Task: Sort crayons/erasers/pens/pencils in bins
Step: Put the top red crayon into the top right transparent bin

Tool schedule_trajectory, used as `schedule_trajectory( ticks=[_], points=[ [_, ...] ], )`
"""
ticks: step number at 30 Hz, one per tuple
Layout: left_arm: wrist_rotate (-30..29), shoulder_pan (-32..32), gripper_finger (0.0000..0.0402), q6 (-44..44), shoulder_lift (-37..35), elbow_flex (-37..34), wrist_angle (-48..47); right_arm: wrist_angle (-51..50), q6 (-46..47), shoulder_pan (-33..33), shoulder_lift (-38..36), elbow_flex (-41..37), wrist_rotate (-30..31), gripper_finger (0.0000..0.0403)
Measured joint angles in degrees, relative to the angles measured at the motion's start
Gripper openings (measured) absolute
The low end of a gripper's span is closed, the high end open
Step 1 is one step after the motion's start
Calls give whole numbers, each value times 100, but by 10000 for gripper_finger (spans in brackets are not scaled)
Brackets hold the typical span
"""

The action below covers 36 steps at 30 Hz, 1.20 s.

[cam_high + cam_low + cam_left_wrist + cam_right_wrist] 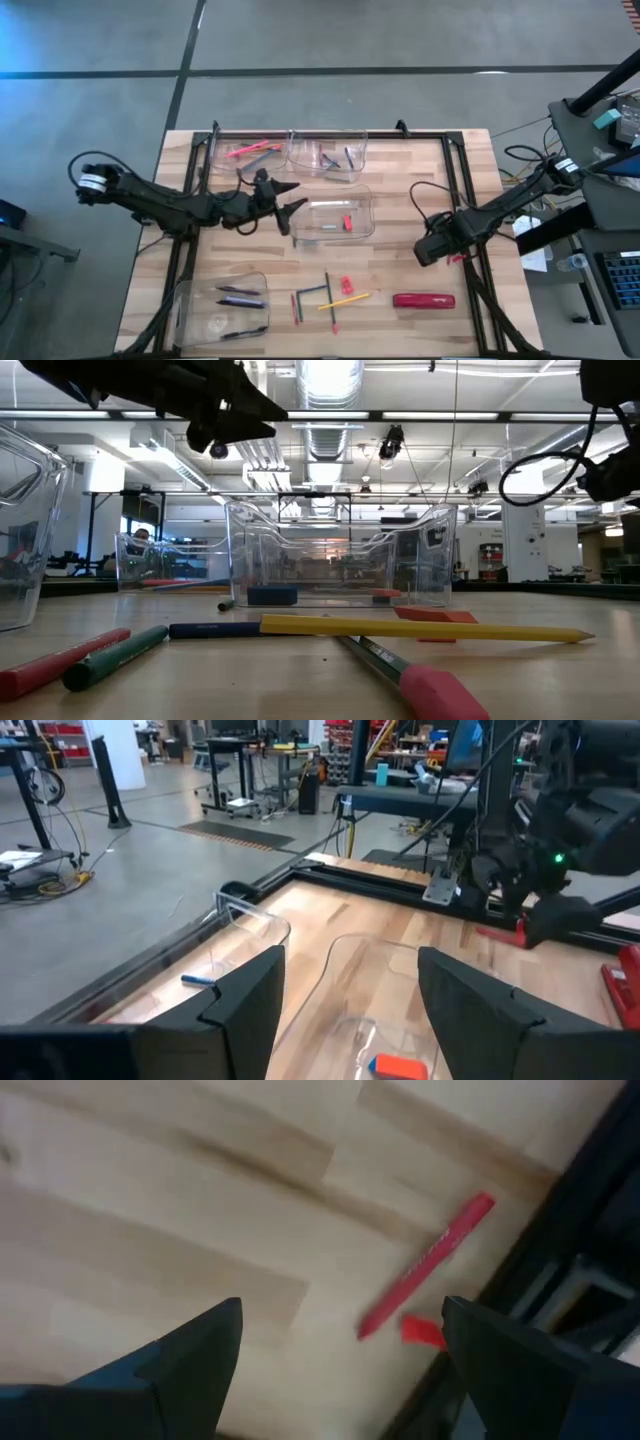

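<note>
I judge the sort roughly half done. Of the four bins, the far-left one (247, 150) holds red and pink sticks, the far-middle one (328, 155) a few dark pieces, the centre one (336, 217) a red eraser and a small blue block, and the near-left one (225, 302) dark pens. Loose on the desk (400, 255) I count a small cluster of pencils (325, 298) and an eraser (346, 285) near the front edge, the large red oblong (423, 300) beside them, and a red stick (428, 1265) by the right rail.

My left gripper (290, 205) hovers with fingers partly open and empty at the centre bin's left end. My right gripper (432, 250) hangs wide and empty over that red stick.

The stick lies close to the black frame rail, leaving little room on that side; the middle desk is open.
</note>
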Motion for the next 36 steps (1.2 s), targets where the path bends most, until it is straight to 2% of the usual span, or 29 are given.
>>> schedule_trajectory(
  ticks=[4, 8, 14, 18, 22, 26, 36],
  points=[
    [2, 0, 214, 4, 88, 84, 2, -13, -398, -13, 51, 10, -269, 328],
    [10, 0, 214, 7, 151, 123, 113, -23, -1446, -15, 383, 179, -279, 328],
    [13, 2, 214, 10, 175, 119, 200, -163, -3167, -69, 1509, 796, -228, 328],
    [19, -6, 214, 10, 180, 108, 192, -1290, -3860, -84, 2306, 1018, -226, 328],
    [23, -7, 214, 10, 178, 86, 186, -2230, -3961, -90, 2795, 976, -235, 328],
    [24, -7, 214, 10, 178, 86, 191, -1708, -3921, -90, 2925, 927, -380, 328],
    [31, -17, 214, 10, 175, 86, 188, -1624, -3180, -74, 3337, 898, -536, 328]
  ],
)
